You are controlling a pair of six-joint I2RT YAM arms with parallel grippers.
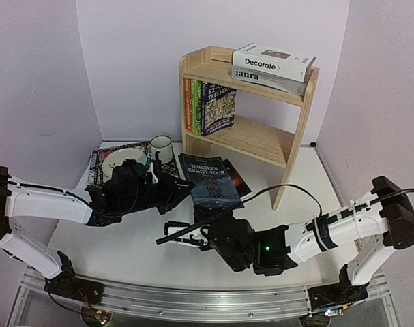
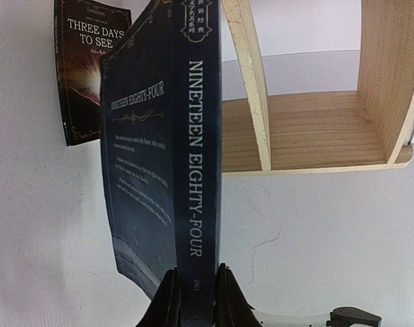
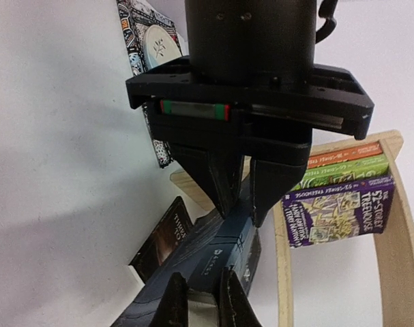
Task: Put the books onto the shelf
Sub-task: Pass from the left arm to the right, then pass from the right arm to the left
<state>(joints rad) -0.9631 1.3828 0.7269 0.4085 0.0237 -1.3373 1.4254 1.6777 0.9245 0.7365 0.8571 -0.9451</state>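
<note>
Book "Nineteen Eighty-Four" is grasped at spine by L pincer & at opp. end by R pincer, beside shelf.

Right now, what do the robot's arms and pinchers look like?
The left arm and right arm are white tubes with black joints. The left gripper and right gripper are black with two pointy fingers. A thin black cable loops by the right arm.

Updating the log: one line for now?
left fingers: shut on Nineteen Eighty-Four; right fingers: at its end, grip unclear; shelf: holds five; Three Days to See: unshelved
</note>
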